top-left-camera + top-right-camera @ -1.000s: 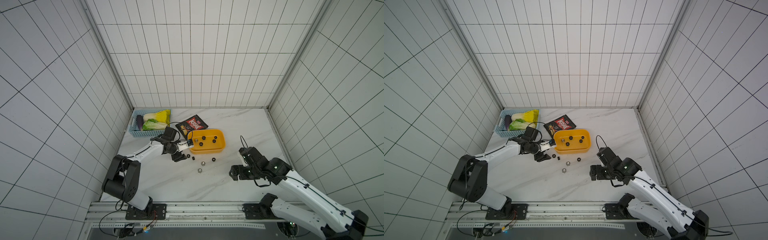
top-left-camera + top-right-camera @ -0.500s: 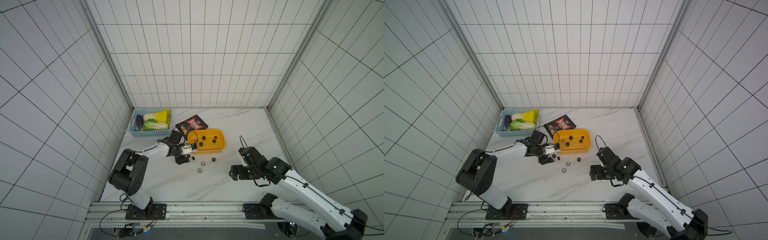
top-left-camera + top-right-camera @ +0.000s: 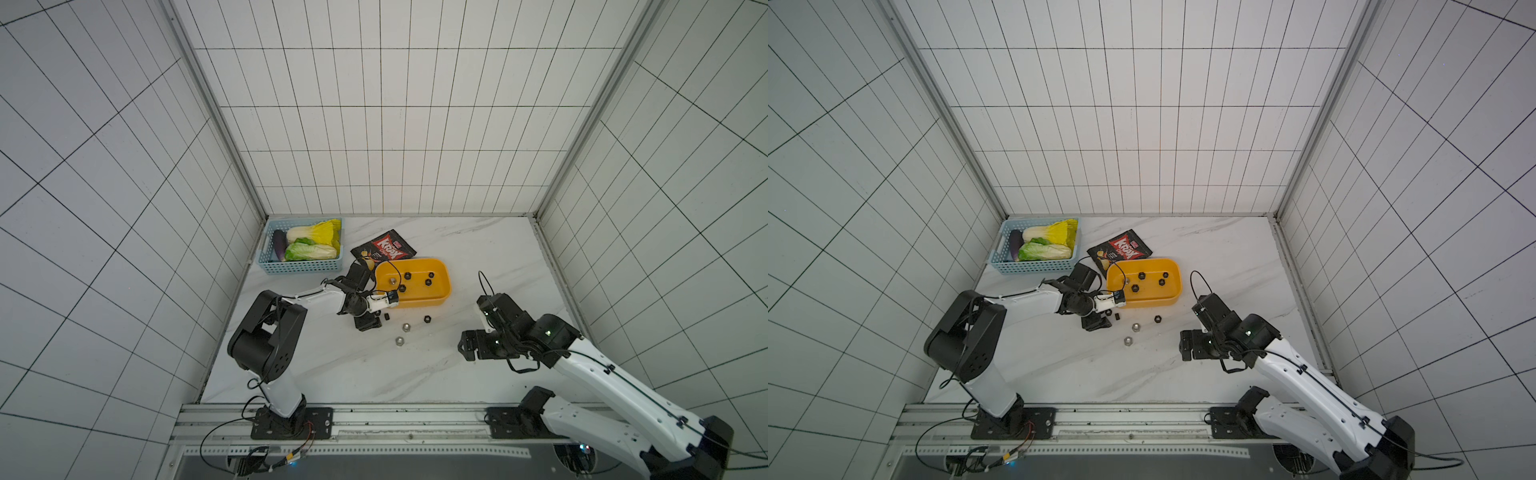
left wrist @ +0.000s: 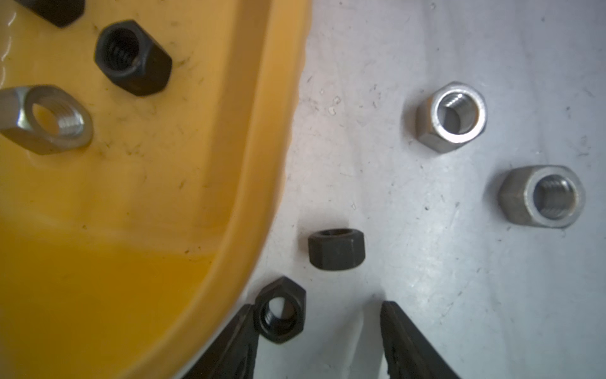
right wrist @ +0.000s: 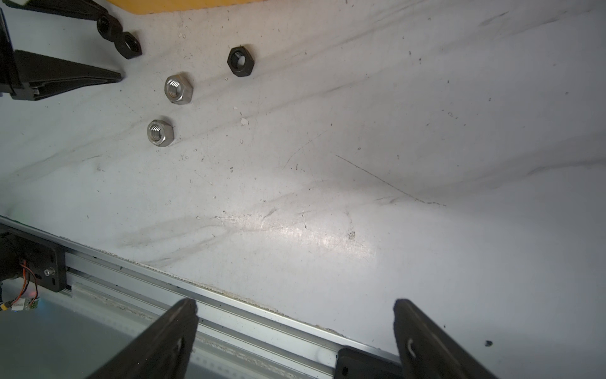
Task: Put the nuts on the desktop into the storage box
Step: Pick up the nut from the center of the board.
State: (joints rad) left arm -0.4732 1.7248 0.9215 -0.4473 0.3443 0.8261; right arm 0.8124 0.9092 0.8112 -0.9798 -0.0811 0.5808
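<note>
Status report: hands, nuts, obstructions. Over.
Left hand open, black nut against one finger, box wall close. Right hand open, empty. Five nuts on table.

Likely lab: white-tiled robot enclosure (image 3: 374, 124)

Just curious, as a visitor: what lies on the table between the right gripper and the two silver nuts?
Nothing. The stretch between the right gripper and the two silver nuts is bare desktop, as the right wrist view shows.

Five nuts (image 3: 428, 282) lie in the storage box (image 3: 419, 300); five loose nuts (image 3: 406, 327) sit on the desktop (image 3: 478, 249) just before it, vegetable basket (image 3: 303, 266) behind-left.
</note>
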